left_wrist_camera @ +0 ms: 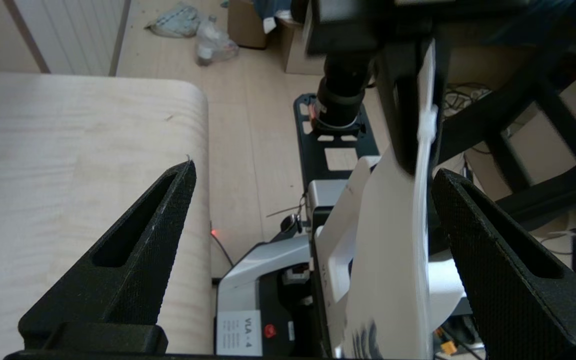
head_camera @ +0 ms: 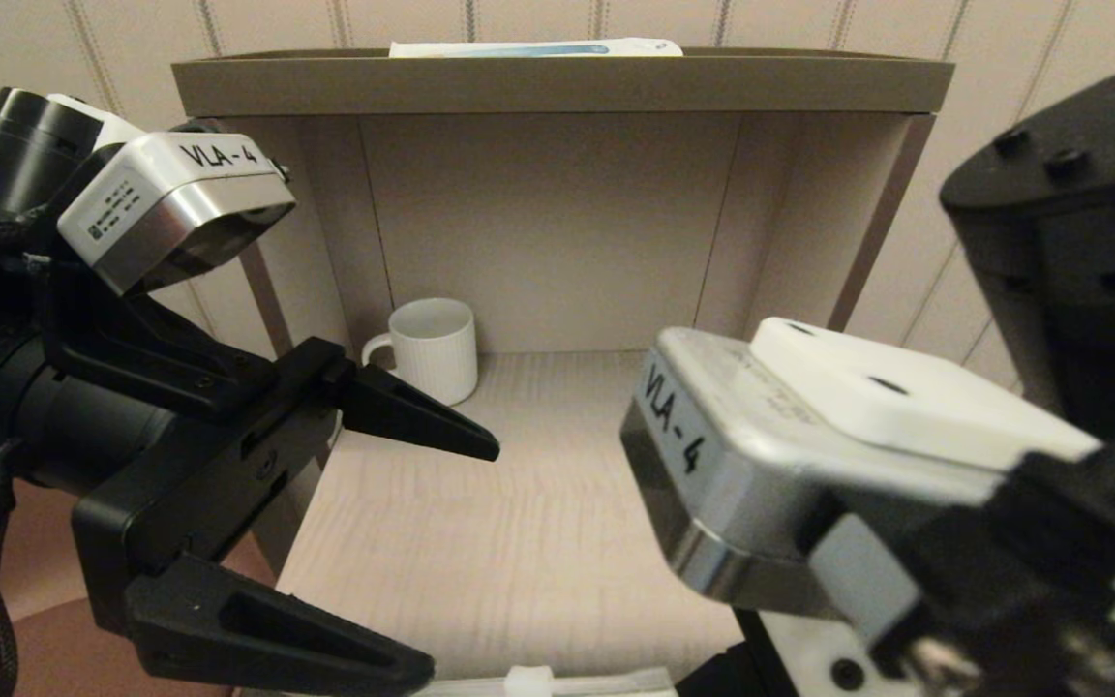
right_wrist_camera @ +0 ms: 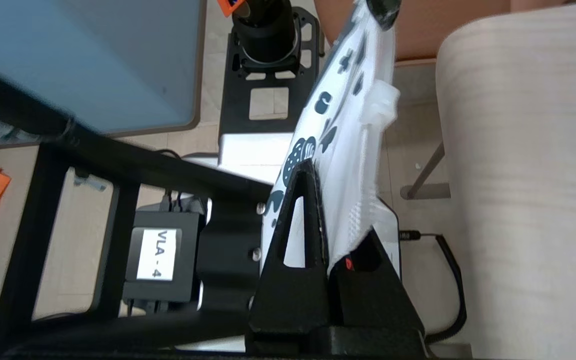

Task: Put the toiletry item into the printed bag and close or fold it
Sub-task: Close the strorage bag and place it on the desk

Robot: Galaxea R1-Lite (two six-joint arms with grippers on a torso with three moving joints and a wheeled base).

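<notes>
Bag (right_wrist_camera: 340, 125) hanging off the desk (right_wrist_camera: 523, 165) front edge, pinched in the right claw (right_wrist_camera: 328, 235), left claw (left_wrist_camera: 313, 260) spread wide and empty just beside it, mug (head_camera: 434, 348) at the desk's back corner.

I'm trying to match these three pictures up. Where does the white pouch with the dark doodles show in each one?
Head view: only its zip-strip edge shows, at the bottom centre, printed bag.
Left wrist view: it hangs between the open fingers of the left gripper, printed bag.
Right wrist view: pinched in the right gripper, printed bag.
Shared landmark: the pale wooden table.
</notes>
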